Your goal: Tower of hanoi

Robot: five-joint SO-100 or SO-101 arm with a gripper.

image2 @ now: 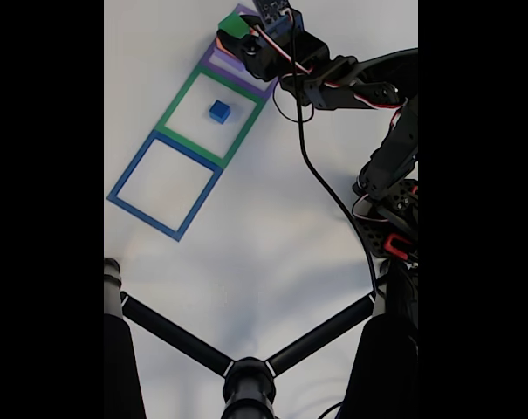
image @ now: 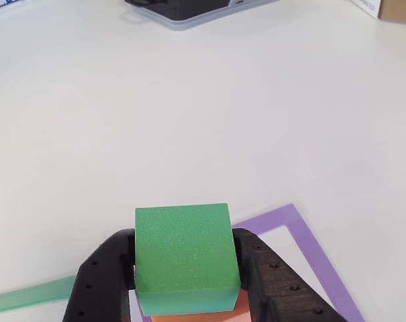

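Observation:
In the other view a green foam block (image: 182,251) sits between the two black fingers (image: 98,282) of my gripper (image: 184,236), which is shut on its sides. An orange block (image: 209,315) shows just beneath it, with a sliver of purple at its left. In the fixed view the gripper (image2: 236,33) holds the green block (image2: 235,24) over the purple square frame (image2: 237,72) at the top. The small blue cube (image2: 219,110) stands alone inside the green square frame (image2: 178,115).
A blue square frame (image2: 124,185) lies next to the green one, with nothing in it. A black tripod (image2: 246,384) spans the near edge, and the arm's cable (image2: 320,179) crosses the table. A dark device (image: 182,10) and a cardboard box (image: 398,9) stand at the far edge.

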